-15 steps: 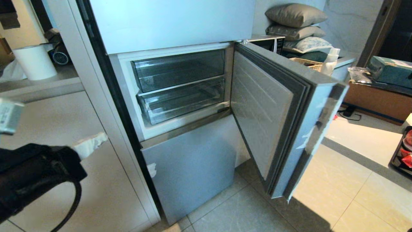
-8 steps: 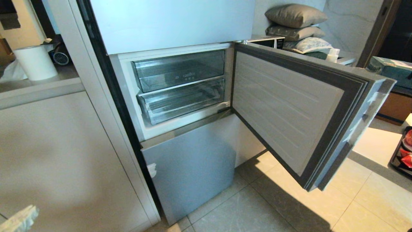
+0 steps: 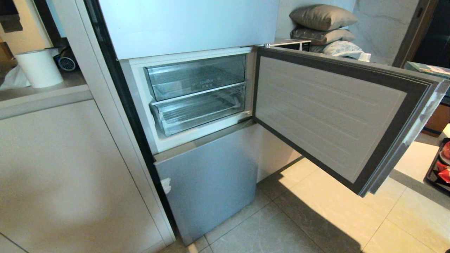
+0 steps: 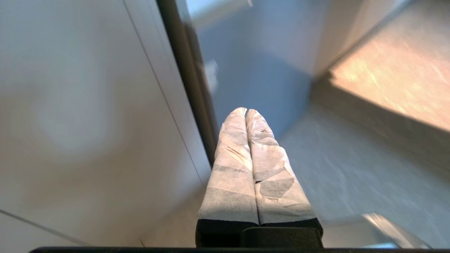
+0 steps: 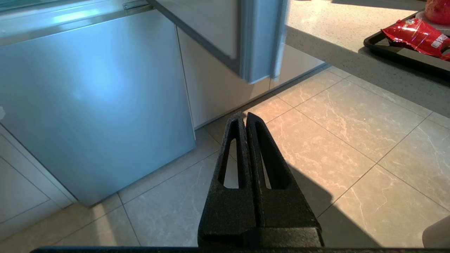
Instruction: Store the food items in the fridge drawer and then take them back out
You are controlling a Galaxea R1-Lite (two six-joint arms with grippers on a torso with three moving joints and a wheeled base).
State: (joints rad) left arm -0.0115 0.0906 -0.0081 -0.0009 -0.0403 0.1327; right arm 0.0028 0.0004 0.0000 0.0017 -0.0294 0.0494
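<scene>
The fridge door [image 3: 330, 116] stands open; the shallow fridge drawer [image 3: 198, 110] is not yet pulled out. Left gripper [image 4: 246, 111] and right gripper [image 5: 245, 117] are both closed and empty. Next, I think, one must open to pull the drawer.

Open door [image 3: 330, 116] right of drawers [image 3: 197, 93]; clear frontal access.

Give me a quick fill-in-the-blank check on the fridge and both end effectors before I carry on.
1. The fridge door stands ____.
2. Behind it, ____ clear drawers are stacked, the fridge drawer being the lower one.
3. The left end effector has its fingers ____.
4. The right end effector points down at the tiled ____.

Missing words: open; two; shut; floor
</scene>
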